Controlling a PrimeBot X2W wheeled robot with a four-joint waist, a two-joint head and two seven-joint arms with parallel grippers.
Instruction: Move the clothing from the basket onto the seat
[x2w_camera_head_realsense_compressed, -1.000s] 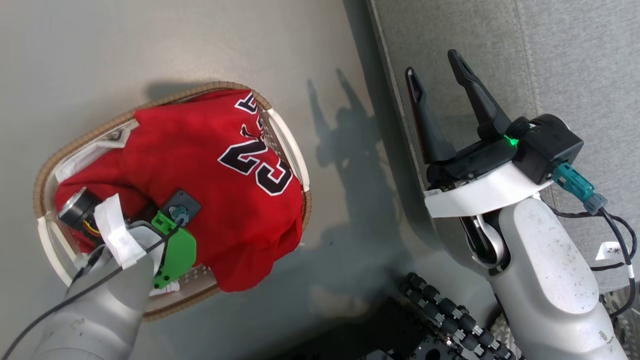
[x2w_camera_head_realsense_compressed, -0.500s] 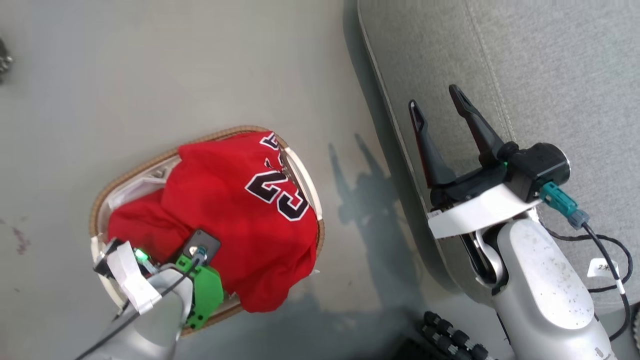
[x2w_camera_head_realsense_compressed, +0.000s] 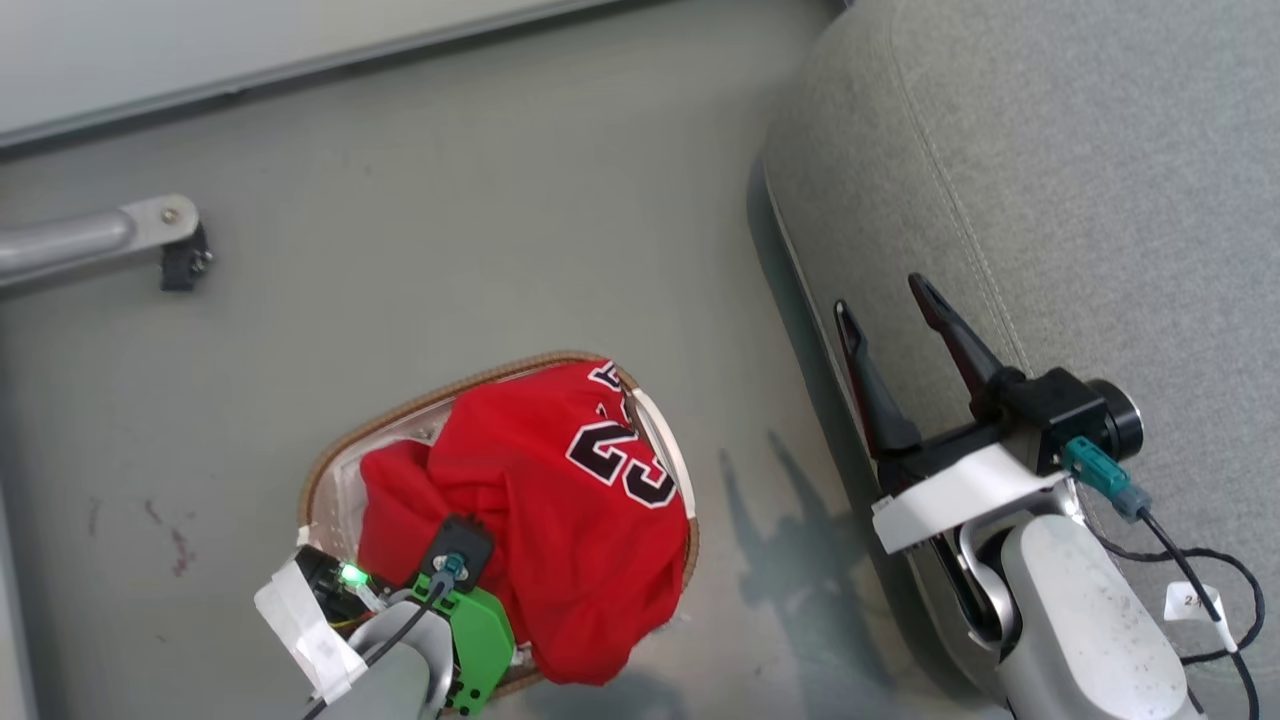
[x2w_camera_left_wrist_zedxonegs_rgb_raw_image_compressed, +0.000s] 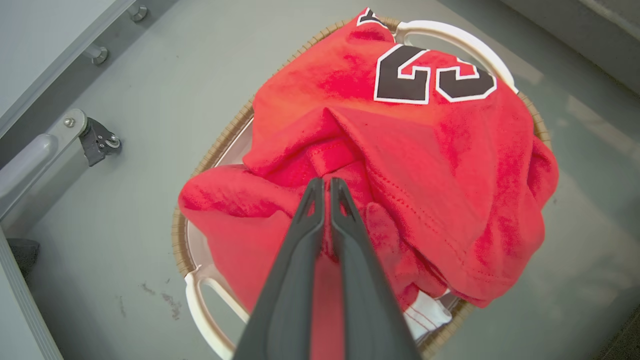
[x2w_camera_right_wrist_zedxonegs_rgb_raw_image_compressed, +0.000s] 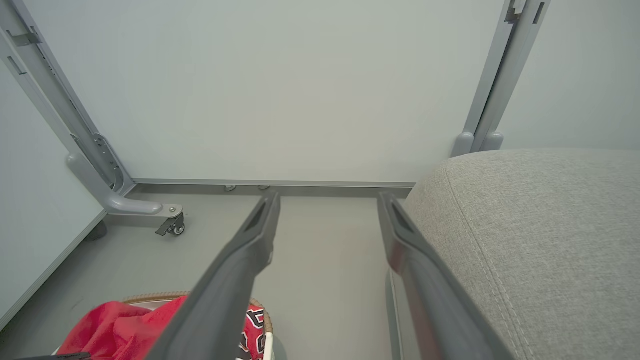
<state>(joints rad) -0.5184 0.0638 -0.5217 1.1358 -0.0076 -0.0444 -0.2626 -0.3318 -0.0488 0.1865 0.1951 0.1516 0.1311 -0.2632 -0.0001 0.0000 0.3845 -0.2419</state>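
I hold the left gripper (x2w_camera_left_wrist_zedxonegs_rgb_raw_image_compressed: 325, 184) pinched shut on a raised fold of the clothing (x2w_camera_left_wrist_zedxonegs_rgb_raw_image_compressed: 410, 165), centre frame in the left wrist view. A ridge gives the fingers fabric to bite, so the heap should lift free of the basket (x2w_camera_left_wrist_zedxonegs_rgb_raw_image_compressed: 220, 145). The clothing lies piled in the basket on the floor (x2w_camera_head_realsense_compressed: 450, 250), lower centre of the head view. The right gripper (x2w_camera_head_realsense_compressed: 884, 296) stands wide and empty at right, by the edge of the seat (x2w_camera_head_realsense_compressed: 1080, 180). I judge this keeps it clear of the transfer path.
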